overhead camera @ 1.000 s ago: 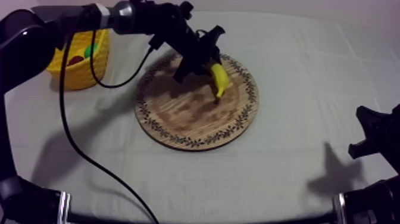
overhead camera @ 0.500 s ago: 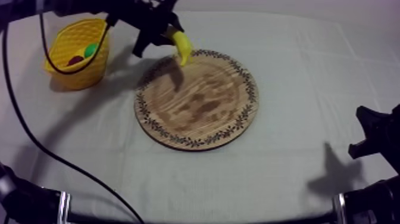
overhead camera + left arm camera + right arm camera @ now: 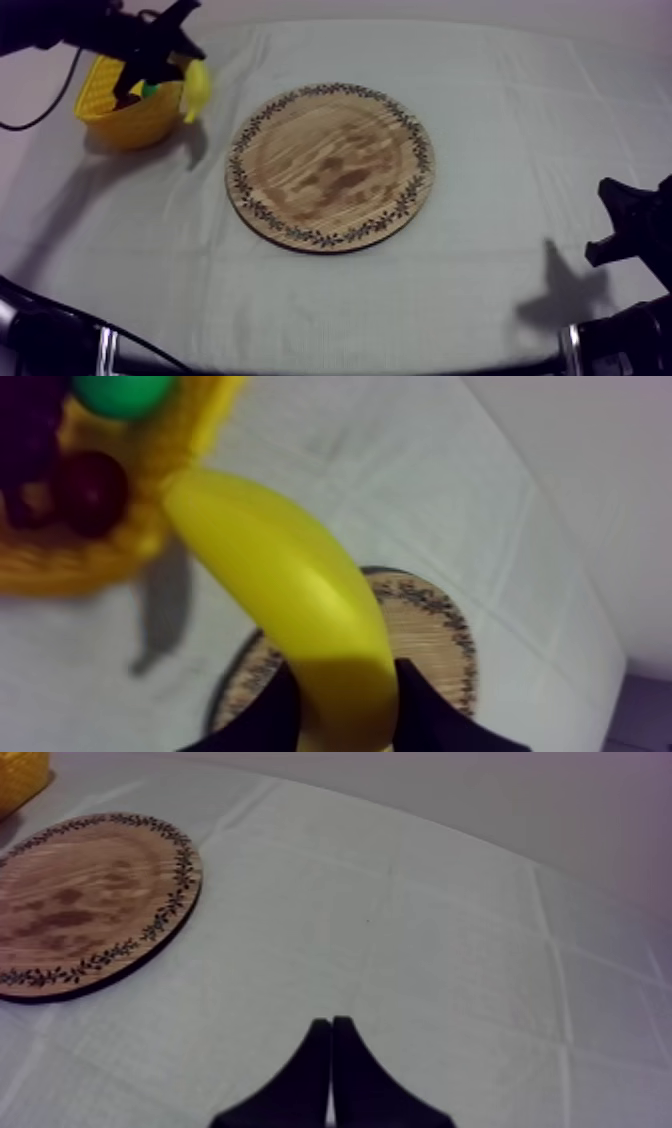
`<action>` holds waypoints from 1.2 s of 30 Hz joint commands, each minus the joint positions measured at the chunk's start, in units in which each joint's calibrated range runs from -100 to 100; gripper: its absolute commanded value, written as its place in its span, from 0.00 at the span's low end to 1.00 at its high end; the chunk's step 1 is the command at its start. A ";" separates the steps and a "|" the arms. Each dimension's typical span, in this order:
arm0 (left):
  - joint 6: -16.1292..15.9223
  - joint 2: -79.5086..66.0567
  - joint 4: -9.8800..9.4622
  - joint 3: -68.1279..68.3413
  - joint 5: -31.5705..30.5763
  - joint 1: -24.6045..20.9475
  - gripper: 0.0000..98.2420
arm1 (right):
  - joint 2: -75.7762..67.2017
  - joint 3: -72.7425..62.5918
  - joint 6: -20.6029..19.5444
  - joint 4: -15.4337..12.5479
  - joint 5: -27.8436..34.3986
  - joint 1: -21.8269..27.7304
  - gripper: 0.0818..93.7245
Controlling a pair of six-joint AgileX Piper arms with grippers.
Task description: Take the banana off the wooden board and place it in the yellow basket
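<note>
My left gripper point(image 3: 172, 62) is shut on the banana point(image 3: 196, 88), holding it in the air at the right rim of the yellow basket point(image 3: 108, 106). Up close, the banana point(image 3: 290, 596) runs out from between my fingers point(image 3: 425, 711) toward the basket point(image 3: 60, 561). The round wooden board point(image 3: 332, 165) lies bare at the table's centre and shows behind the banana as the board point(image 3: 435, 641). My right gripper point(image 3: 330, 1052) is shut on nothing, low over the cloth to the right of the board point(image 3: 85, 902), and sits at the right edge point(image 3: 630, 225).
Inside the basket lie a green fruit point(image 3: 120, 391), a small red fruit point(image 3: 92, 491) and dark grapes point(image 3: 25, 446). Grey-white cloth point(image 3: 480, 290) spreads around the board.
My left gripper carried the banana off the board, up and leftward, to the basket's right rim. The right arm stayed still.
</note>
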 commanded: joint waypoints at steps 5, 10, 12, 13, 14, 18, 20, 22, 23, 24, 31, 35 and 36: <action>-10.61 -3.17 -4.03 3.61 2.45 -6.46 0.23 | 0.00 -0.05 -0.01 -0.01 0.01 0.00 0.00; -15.39 -3.70 -6.25 3.05 5.76 -11.38 0.23 | 0.00 -0.05 -0.01 -0.01 0.01 0.00 0.00; -16.73 -3.32 -6.81 1.90 6.60 -12.77 0.23 | 0.00 -0.05 -0.01 -0.01 0.01 0.00 0.00; -17.34 -2.97 -7.09 1.13 6.86 -13.34 0.23 | 0.00 -0.05 -0.01 -0.01 0.01 0.00 0.00; -17.98 -2.54 -7.28 0.29 7.04 -13.88 0.23 | 0.00 -0.05 -0.01 -0.01 0.01 0.00 0.00; -20.22 0.16 -7.62 -3.97 7.73 -15.42 0.22 | 0.00 -0.05 -0.01 -0.01 0.01 0.00 0.00; -20.79 1.91 -7.68 -6.38 8.33 -15.82 0.21 | 0.00 -0.05 -0.01 -0.01 0.01 0.00 0.00; -21.10 3.67 -7.65 -8.66 8.71 -15.94 0.21 | 0.00 -0.05 -0.01 -0.01 0.01 0.00 0.00; -21.16 4.49 -7.64 -9.68 8.78 -15.89 0.21 | 0.00 -0.05 -0.01 -0.01 0.01 0.00 0.00; -21.18 5.26 -7.64 -10.59 8.70 -15.79 0.21 | 0.00 -0.05 -0.01 -0.01 0.01 0.00 0.00; -20.93 10.30 -7.42 -15.20 7.29 -15.27 0.22 | 0.00 -0.05 -0.01 -0.01 0.01 0.00 0.00; -20.82 13.09 -7.36 -16.99 7.05 -15.21 0.21 | 0.00 -0.05 -0.01 -0.01 0.01 0.00 0.00; -20.83 13.74 -7.36 -17.25 7.03 -15.18 0.21 | 0.00 -0.05 -0.01 -0.01 0.01 0.00 0.00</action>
